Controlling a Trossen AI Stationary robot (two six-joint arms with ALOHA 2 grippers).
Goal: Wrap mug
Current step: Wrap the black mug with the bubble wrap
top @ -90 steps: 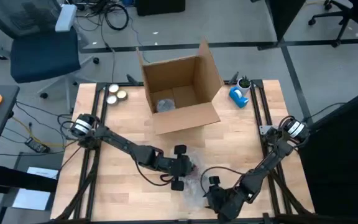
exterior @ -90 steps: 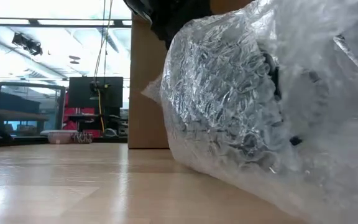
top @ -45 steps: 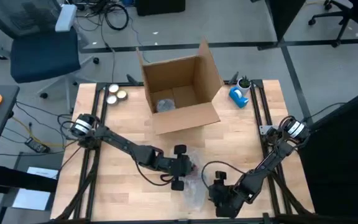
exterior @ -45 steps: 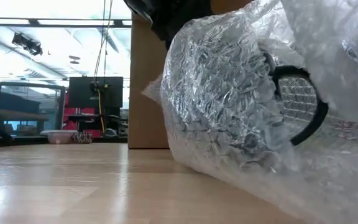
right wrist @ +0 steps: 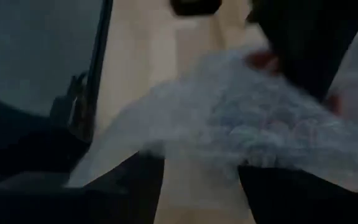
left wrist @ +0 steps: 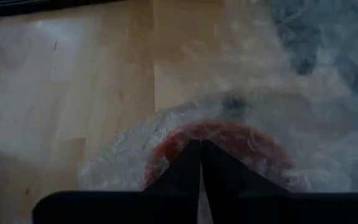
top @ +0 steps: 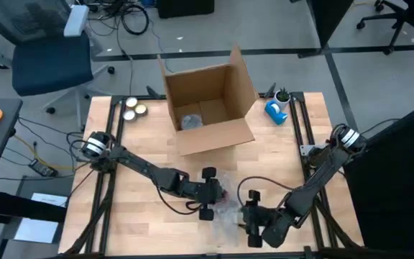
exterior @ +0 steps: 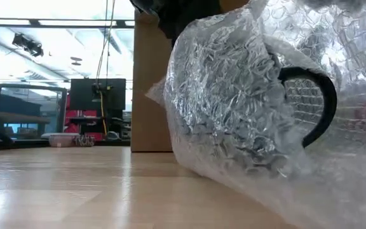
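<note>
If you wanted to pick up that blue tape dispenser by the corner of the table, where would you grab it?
Probably across the blue tape dispenser's narrow body, coming straight down from above. It sits in the open near the table's far right corner, right of the cardboard box, with a dark object close behind it, so a top approach looks least obstructed. Finer detail is too small to tell.

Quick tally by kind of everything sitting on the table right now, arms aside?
Cardboard box: 1
Mug under wrap: 1
Bubble wrap sheet: 1
Blue tape dispenser: 1
Small round tins: 3
Wrapped bundle in box: 1
Small potted plant: 1
Total: 9
</note>
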